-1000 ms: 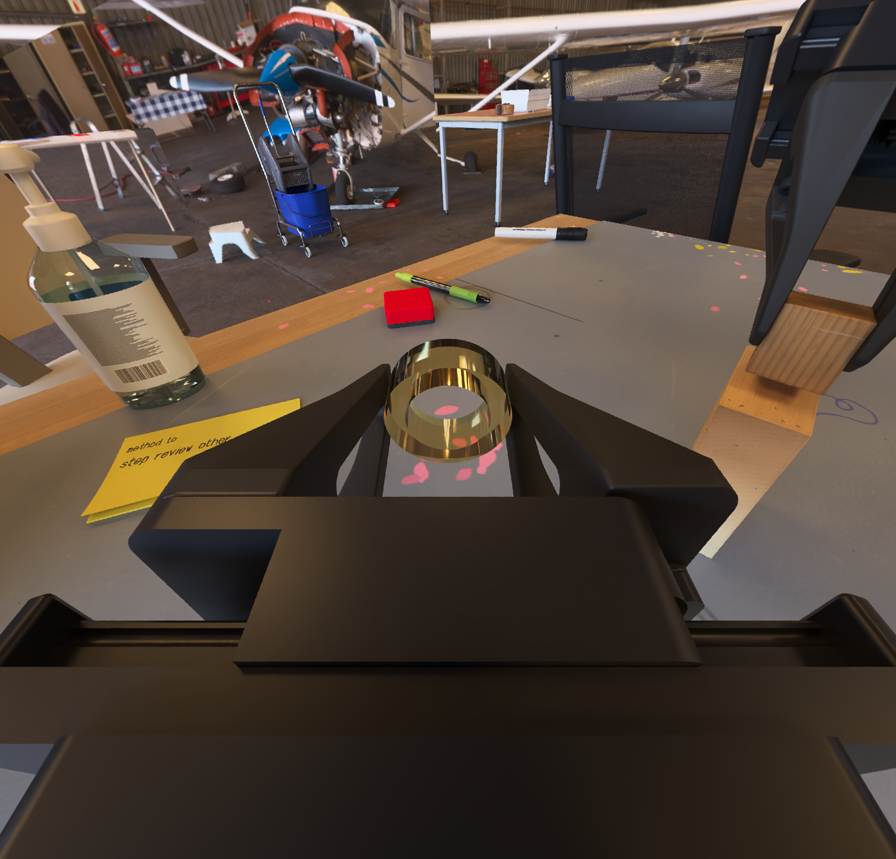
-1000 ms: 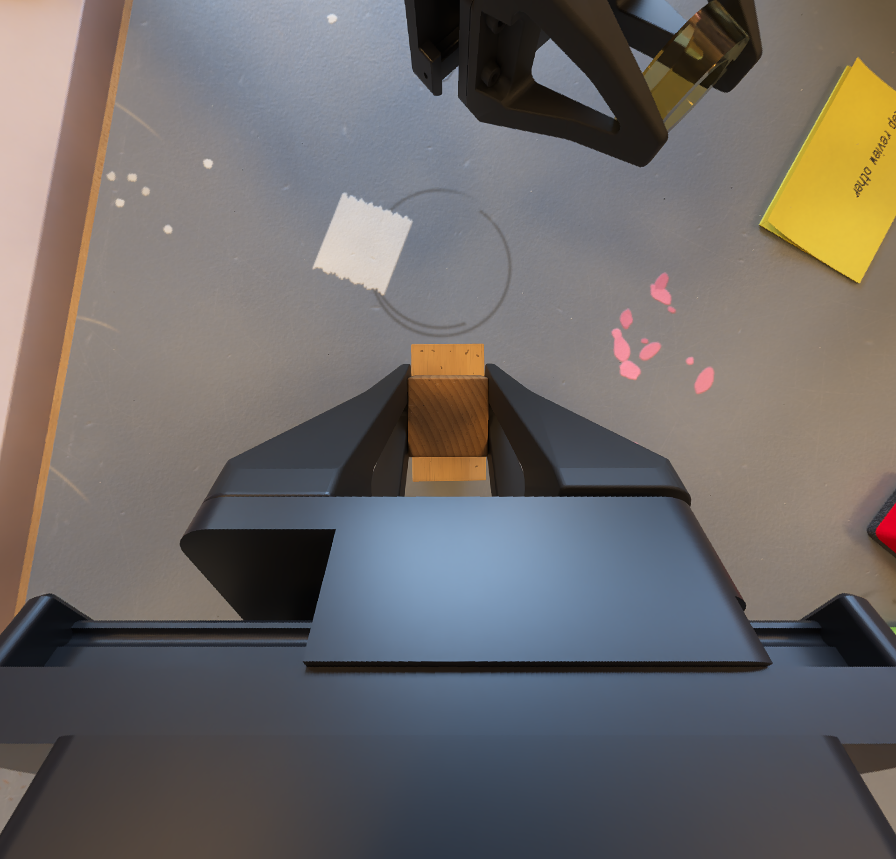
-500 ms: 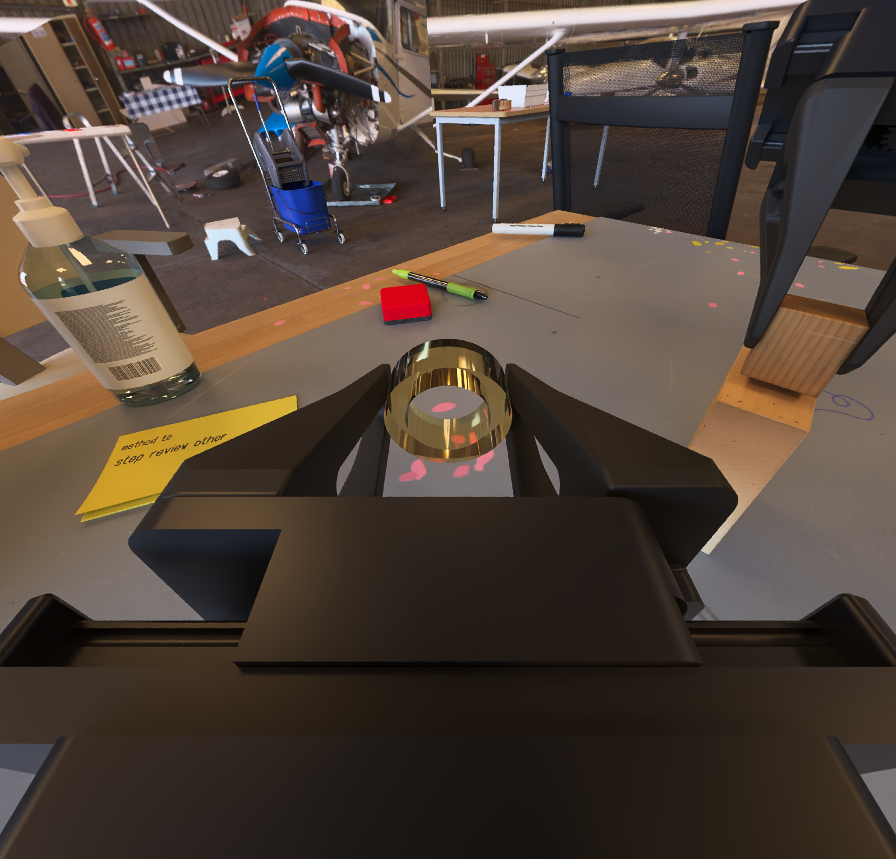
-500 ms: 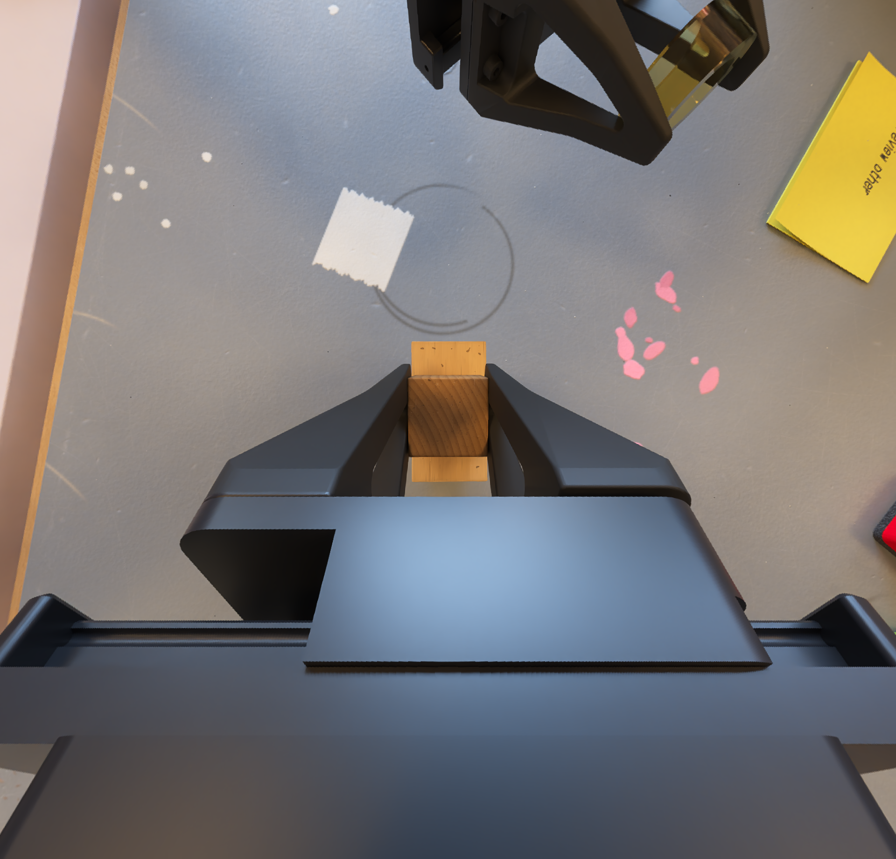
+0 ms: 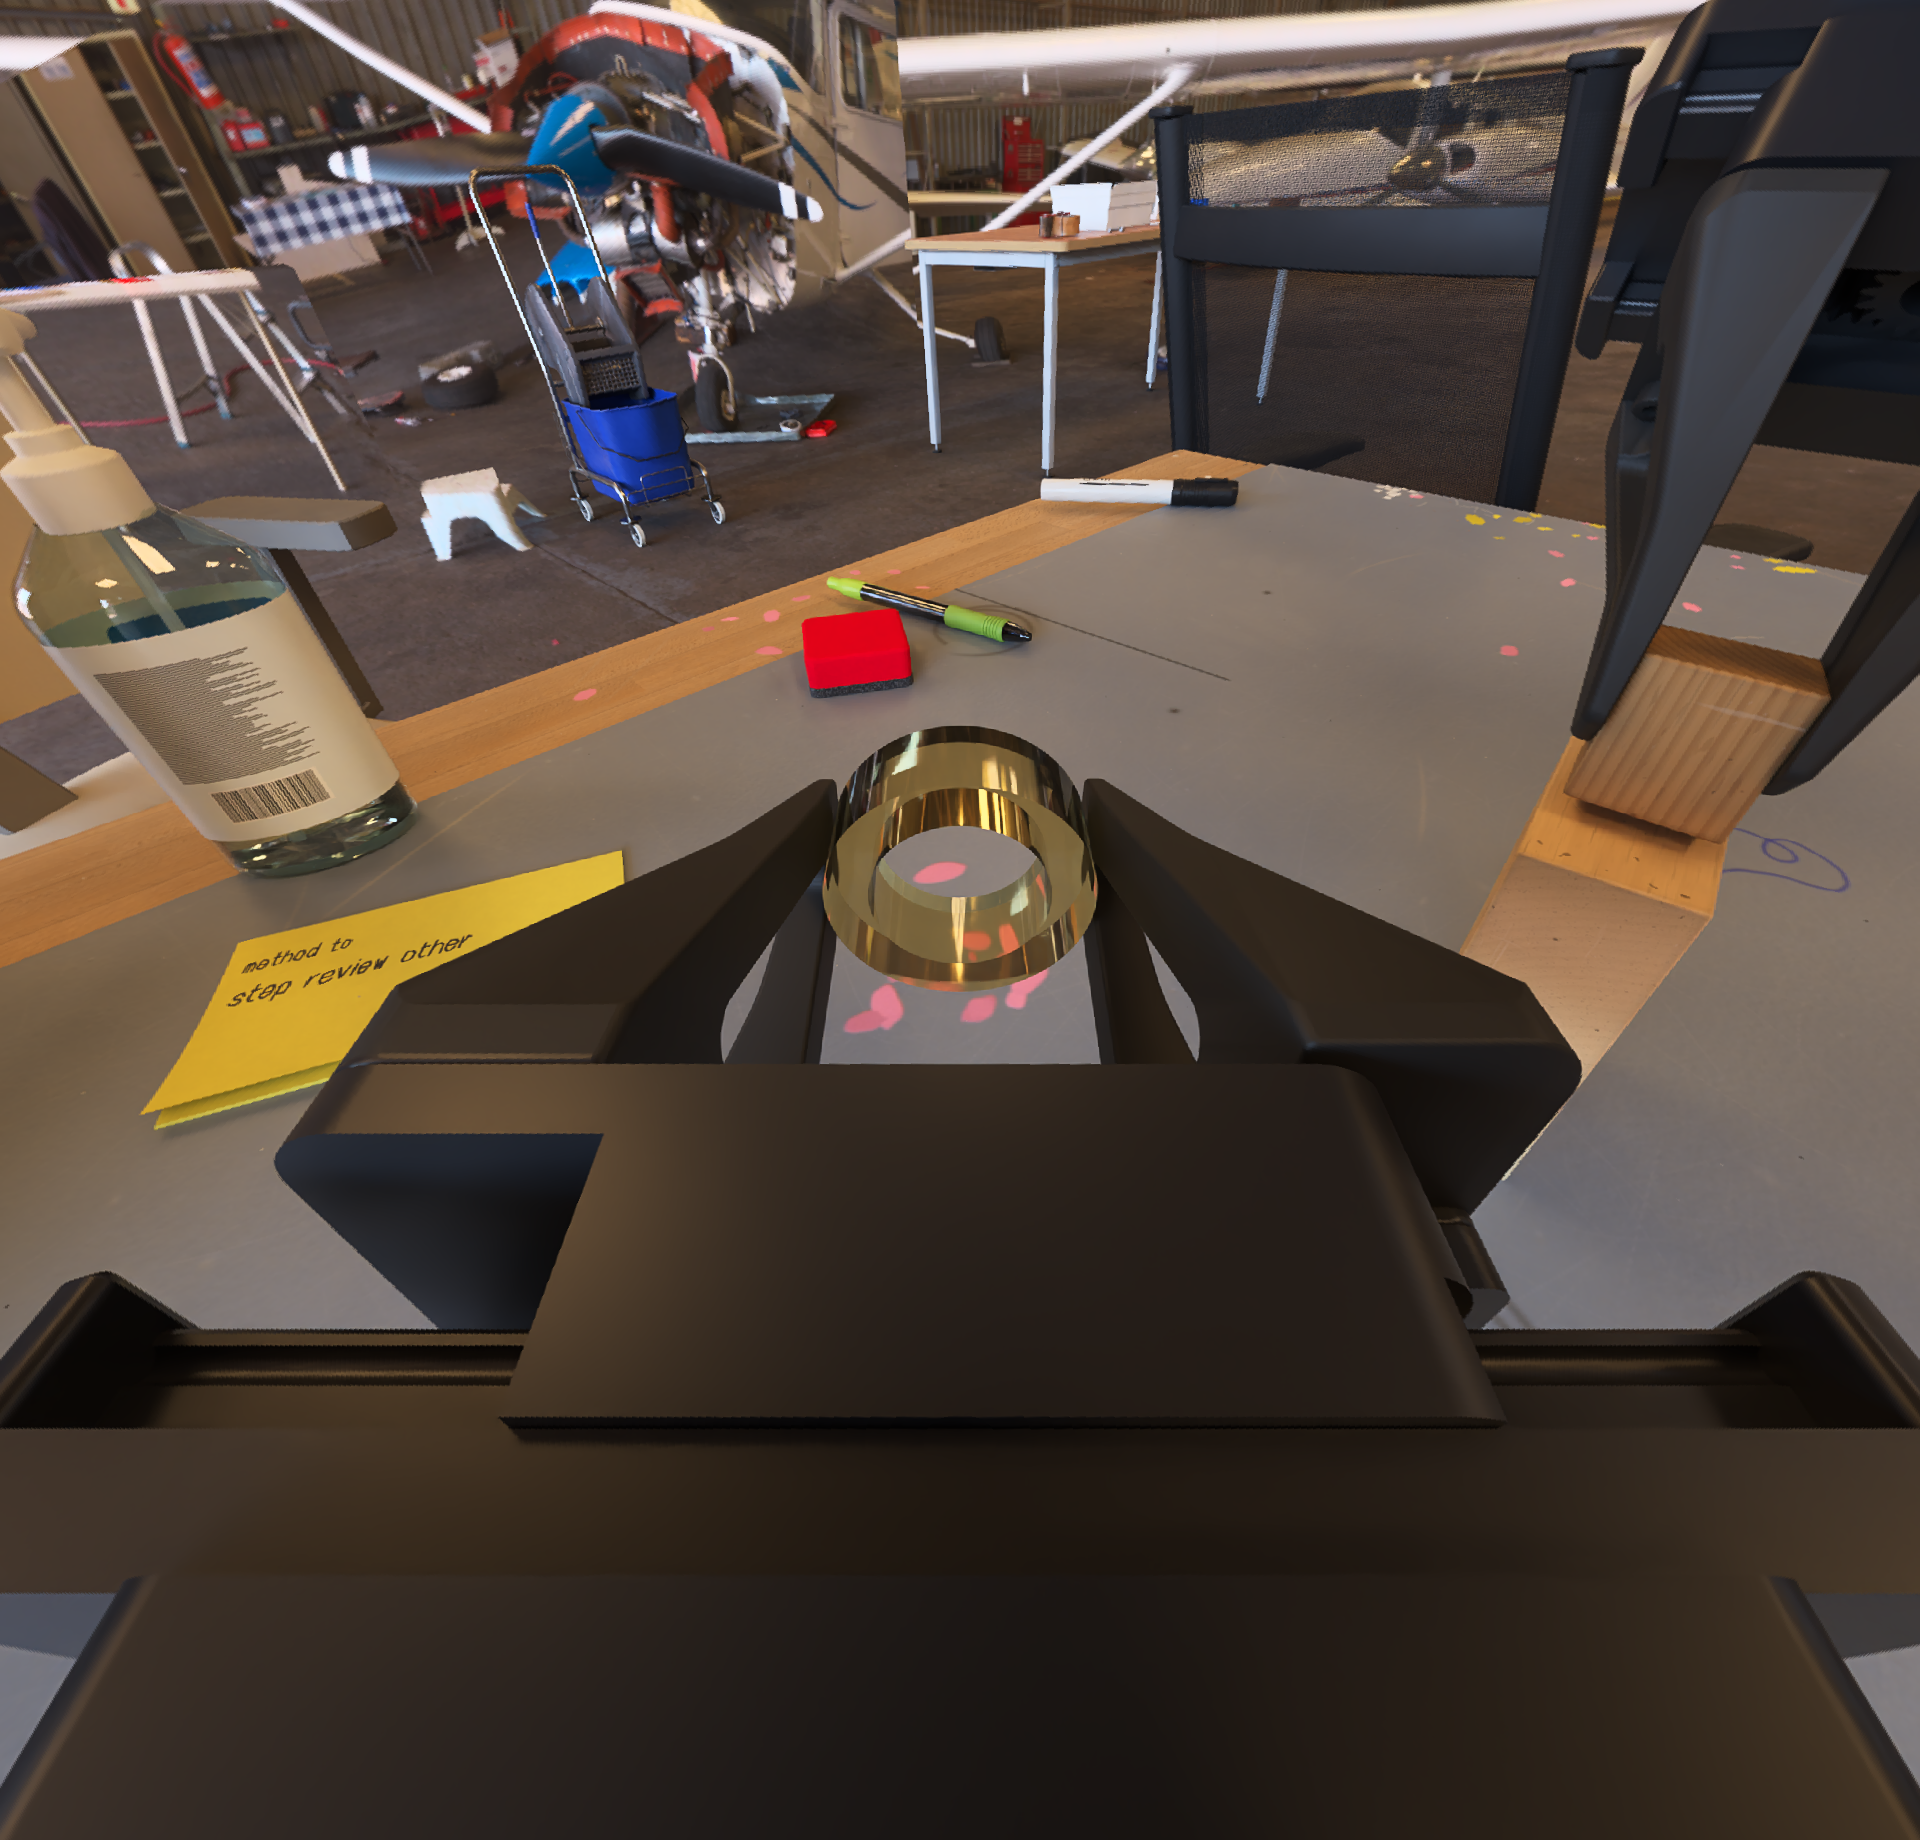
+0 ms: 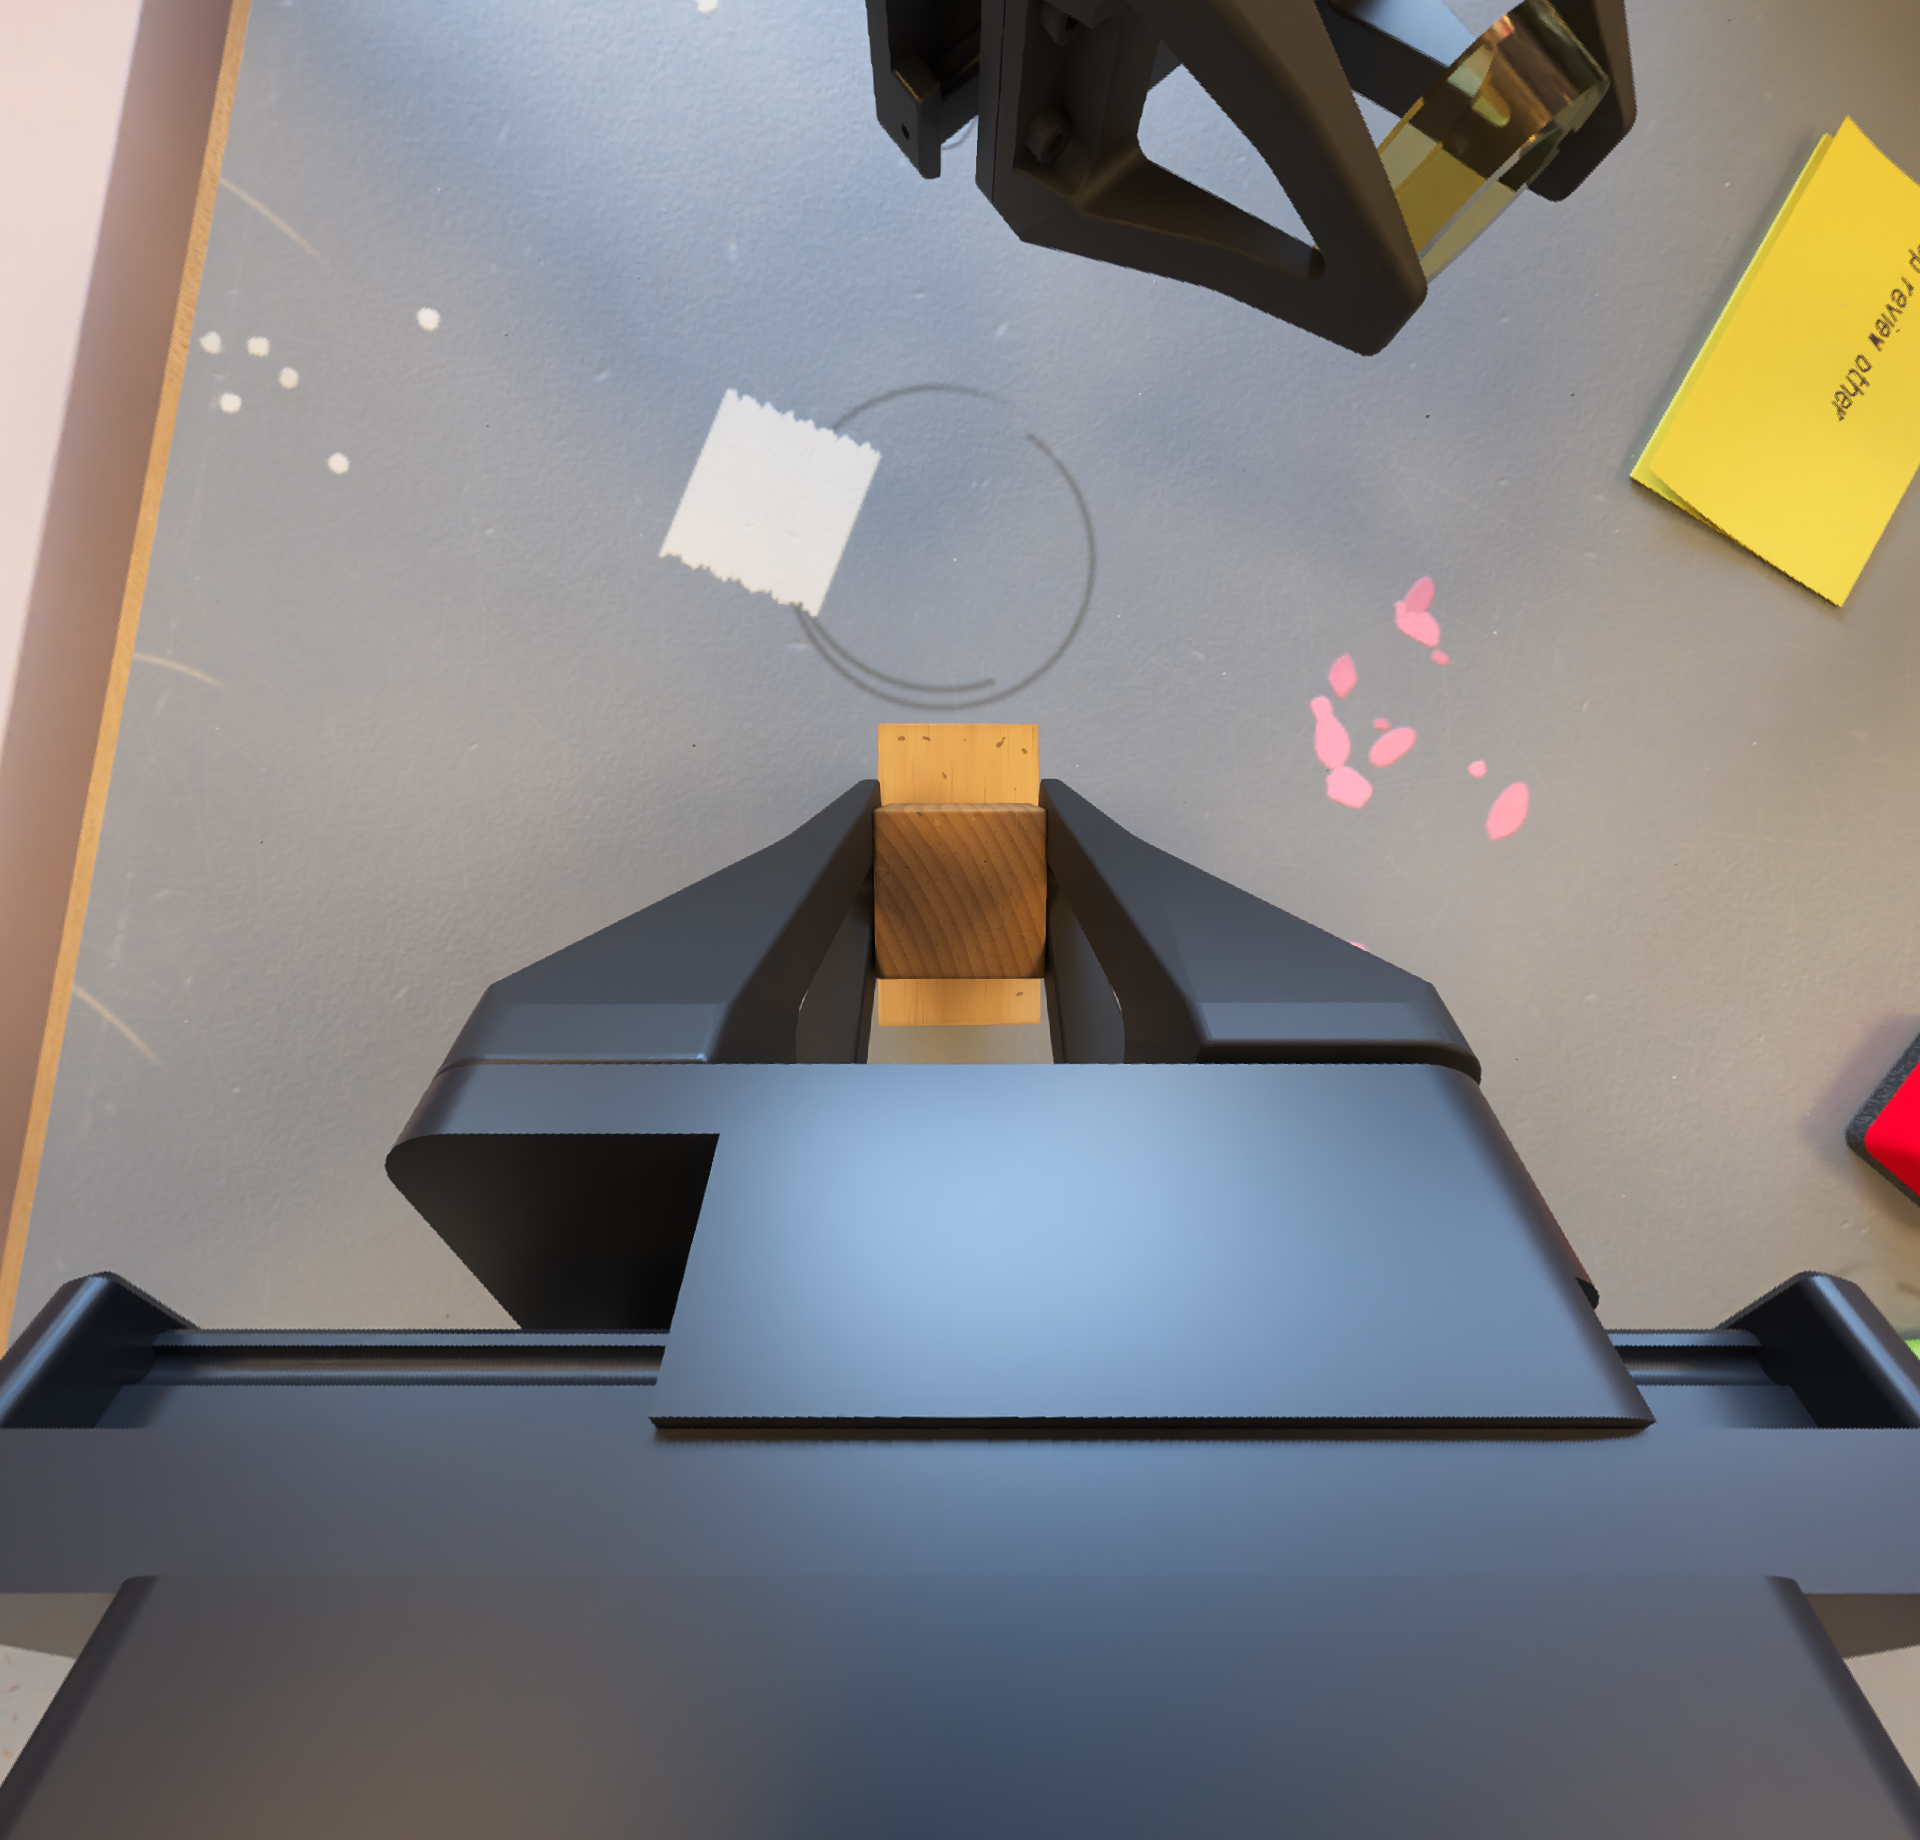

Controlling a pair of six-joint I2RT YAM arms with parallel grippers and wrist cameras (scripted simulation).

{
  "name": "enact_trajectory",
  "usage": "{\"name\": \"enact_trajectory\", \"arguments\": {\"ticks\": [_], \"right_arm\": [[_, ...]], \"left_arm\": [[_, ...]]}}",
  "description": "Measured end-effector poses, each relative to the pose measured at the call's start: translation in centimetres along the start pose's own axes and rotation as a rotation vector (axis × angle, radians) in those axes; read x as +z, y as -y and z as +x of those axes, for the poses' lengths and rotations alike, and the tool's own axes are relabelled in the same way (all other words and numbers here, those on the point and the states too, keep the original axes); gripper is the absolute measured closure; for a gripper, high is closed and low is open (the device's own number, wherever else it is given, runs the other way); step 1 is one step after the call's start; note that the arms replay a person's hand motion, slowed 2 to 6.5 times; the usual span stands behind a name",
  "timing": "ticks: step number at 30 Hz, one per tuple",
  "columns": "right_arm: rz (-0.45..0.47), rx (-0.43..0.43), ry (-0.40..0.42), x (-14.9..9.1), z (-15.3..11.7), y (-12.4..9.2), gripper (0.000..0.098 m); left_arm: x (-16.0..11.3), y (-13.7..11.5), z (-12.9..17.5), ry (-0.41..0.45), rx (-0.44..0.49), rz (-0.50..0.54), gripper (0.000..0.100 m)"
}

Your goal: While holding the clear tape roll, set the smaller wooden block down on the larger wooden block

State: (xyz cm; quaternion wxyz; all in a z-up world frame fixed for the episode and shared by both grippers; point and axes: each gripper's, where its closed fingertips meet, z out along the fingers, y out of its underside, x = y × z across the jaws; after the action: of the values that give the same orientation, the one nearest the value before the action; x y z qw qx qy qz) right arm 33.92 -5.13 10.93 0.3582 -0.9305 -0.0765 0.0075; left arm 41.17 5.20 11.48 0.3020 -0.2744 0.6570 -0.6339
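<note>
My left gripper (image 5: pixel 958 860) is shut on the clear tape roll (image 5: pixel 958 943) and holds it above the grey mat; both also show at the top of the right wrist view, the gripper (image 6: pixel 1496 128) and the roll (image 6: pixel 1455 159). My right gripper (image 6: pixel 958 886) is shut on the smaller wooden block (image 6: pixel 958 902), directly over the larger wooden block (image 6: pixel 956 753), which shows beyond and below it. In the left wrist view the smaller block (image 5: pixel 1694 741) sits at or just above the top of the larger block (image 5: pixel 1590 907) at the right; I cannot tell whether they touch.
A soap pump bottle (image 5: pixel 177 668) stands at the left edge. A yellow note (image 5: pixel 353 969), red eraser (image 5: pixel 857 650), green pen (image 5: pixel 935 611) and black-capped marker (image 5: pixel 1138 490) lie on the grey mat (image 5: pixel 1299 627). A white tape patch (image 6: pixel 769 502) lies beyond the blocks. A chair (image 5: pixel 1371 263) stands behind.
The left gripper with the tape roll has shifted slightly; the table items sit a little lower-left in its view. The right gripper still holds the smaller block over the larger one, barely moved.
</note>
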Motion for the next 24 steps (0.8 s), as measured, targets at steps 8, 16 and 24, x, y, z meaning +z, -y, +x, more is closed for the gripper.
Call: {"name": "enact_trajectory", "arguments": {"ticks": [8, 16, 24], "right_arm": [[-0.005, -0.019, -0.006, -0.11, -0.02, -0.07, 0.0605], [0.017, -0.026, -0.007, -0.76, 0.15, -0.11, 0.0490], [0.022, -0.005, -0.003, -0.36, 0.16, -0.96, 0.0430]], "left_arm": [[-0.03, 0.01, 0.19, -0.016, 0.000, 0.001, 0.061], [-0.08, 0.02, 0.36, -0.033, 0.000, 0.002, 0.061], [-0.11, 0.05, 0.40, -0.041, 0.000, 0.005, 0.061]]}}
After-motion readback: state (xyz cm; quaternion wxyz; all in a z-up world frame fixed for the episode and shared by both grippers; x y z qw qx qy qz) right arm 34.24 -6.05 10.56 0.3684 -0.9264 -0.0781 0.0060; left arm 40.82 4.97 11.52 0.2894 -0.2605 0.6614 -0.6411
